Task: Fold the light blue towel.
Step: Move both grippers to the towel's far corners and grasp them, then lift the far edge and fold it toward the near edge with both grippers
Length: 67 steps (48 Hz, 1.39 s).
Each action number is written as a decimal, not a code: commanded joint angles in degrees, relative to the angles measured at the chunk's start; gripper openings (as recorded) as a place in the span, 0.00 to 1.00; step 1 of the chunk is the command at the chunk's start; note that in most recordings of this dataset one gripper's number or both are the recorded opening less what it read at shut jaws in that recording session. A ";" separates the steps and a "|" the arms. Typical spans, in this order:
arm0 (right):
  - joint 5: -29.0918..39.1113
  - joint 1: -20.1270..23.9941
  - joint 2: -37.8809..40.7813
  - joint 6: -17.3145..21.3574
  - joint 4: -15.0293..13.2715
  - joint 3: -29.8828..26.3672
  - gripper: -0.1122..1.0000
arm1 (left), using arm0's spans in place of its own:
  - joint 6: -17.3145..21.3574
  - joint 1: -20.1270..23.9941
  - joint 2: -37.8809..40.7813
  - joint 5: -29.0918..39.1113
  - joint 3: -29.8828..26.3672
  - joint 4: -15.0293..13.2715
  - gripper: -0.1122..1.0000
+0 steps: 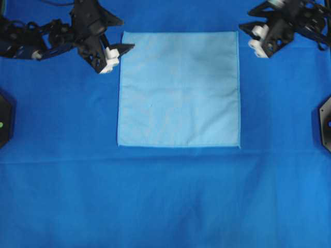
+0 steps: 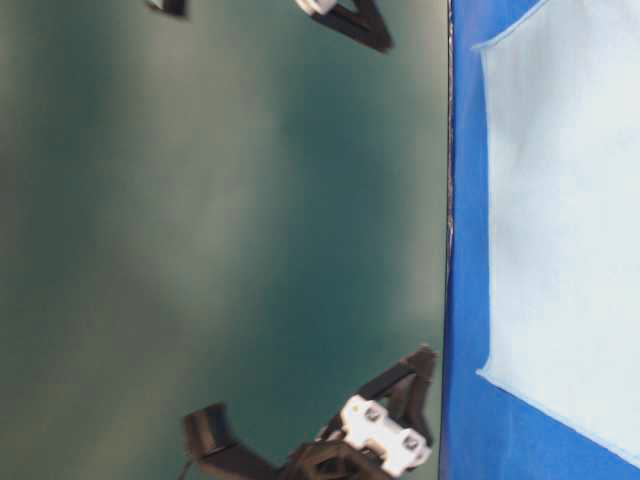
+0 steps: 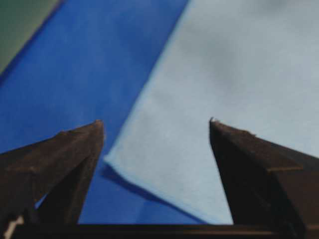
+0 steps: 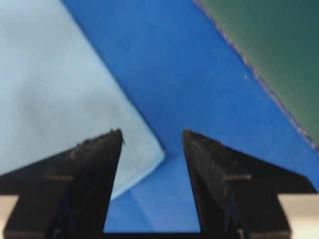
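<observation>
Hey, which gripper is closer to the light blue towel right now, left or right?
Left. The left gripper hangs open right at the light blue towel's top-left corner, overlapping its edge from overhead. The right gripper, also open, sits just beyond the top-right corner.

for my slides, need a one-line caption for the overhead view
Flat towel on blue cloth, left gripper and right gripper open at its far corners.

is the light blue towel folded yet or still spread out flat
Spread flat. The light blue towel lies as one full square on the royal-blue cloth, all four corners showing and no layer doubled over.
</observation>
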 commanded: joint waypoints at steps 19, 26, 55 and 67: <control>0.09 -1.14 18.02 -0.09 -1.76 -8.17 0.61 | 1.41 4.04 12.22 -0.79 -6.59 0.09 0.82; 0.18 -2.02 19.34 -0.09 -1.76 -8.17 0.60 | 2.72 5.10 13.62 -0.35 -7.38 0.00 0.80; 3.60 -1.67 18.81 -0.09 -2.29 -8.26 0.11 | 7.38 3.60 13.01 8.44 -9.23 0.09 0.10; 3.87 -1.67 13.80 0.00 -2.29 -7.73 0.11 | 7.65 3.43 7.65 12.30 -9.76 0.00 0.10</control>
